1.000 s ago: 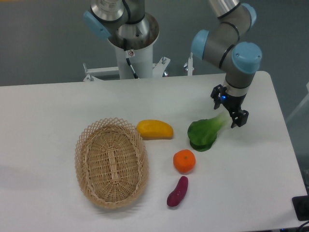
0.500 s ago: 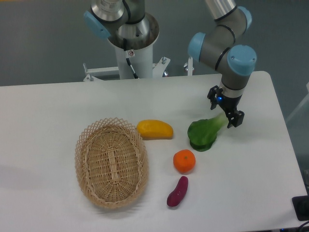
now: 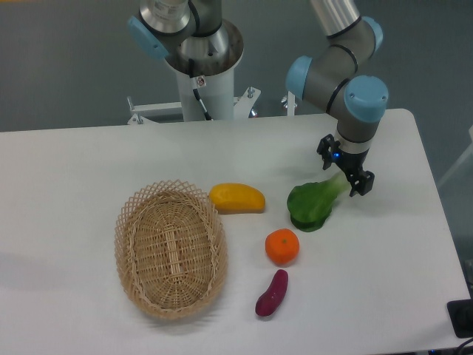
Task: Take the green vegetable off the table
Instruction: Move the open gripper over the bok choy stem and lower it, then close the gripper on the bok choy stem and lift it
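The green vegetable [image 3: 310,205] lies on the white table [image 3: 89,163], right of centre, with its dark leaves toward the orange and its pale stalk pointing up and right. My gripper [image 3: 344,177] is low over the stalk end. Its two black fingers stand apart, one on each side of the stalk. The jaws are open and I cannot tell whether they touch the stalk. The vegetable rests on the table.
A yellow mango-like fruit [image 3: 237,198] lies left of the vegetable. An orange [image 3: 282,247] and a purple sweet potato [image 3: 272,293] lie below it. A wicker basket [image 3: 170,248] stands at the left. The robot base [image 3: 205,74] is at the back.
My gripper has shifted a little to the left and down, settling over the stalk end. The vegetable and the other things have not moved.
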{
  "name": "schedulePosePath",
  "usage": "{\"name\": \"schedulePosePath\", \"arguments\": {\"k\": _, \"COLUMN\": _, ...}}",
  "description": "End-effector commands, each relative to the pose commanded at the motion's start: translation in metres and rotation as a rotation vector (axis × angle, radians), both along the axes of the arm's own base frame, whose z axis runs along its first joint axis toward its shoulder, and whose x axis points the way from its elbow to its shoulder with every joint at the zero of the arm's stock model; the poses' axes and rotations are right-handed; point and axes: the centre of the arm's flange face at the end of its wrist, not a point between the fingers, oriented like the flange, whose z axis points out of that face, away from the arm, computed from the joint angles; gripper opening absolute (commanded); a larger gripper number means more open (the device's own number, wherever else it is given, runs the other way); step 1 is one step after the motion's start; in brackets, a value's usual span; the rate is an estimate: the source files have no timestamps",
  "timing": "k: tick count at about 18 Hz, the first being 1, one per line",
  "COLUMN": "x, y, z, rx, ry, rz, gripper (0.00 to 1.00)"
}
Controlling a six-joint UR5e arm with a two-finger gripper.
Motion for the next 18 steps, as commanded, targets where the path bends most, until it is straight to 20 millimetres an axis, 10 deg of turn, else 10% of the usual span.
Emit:
{"name": "schedulePosePath", "arguments": {"k": 7, "x": -0.003, "y": 0.001, "z": 0.005, "rx": 0.005, "ry": 0.011, "rz": -0.002, "gripper": 0.36}}
{"name": "schedulePosePath", "arguments": {"k": 18, "x": -0.022, "y": -0.003, "z": 0.057, "rx": 0.014, "ry": 0.066, "rz": -0.076, "gripper": 0.33}}
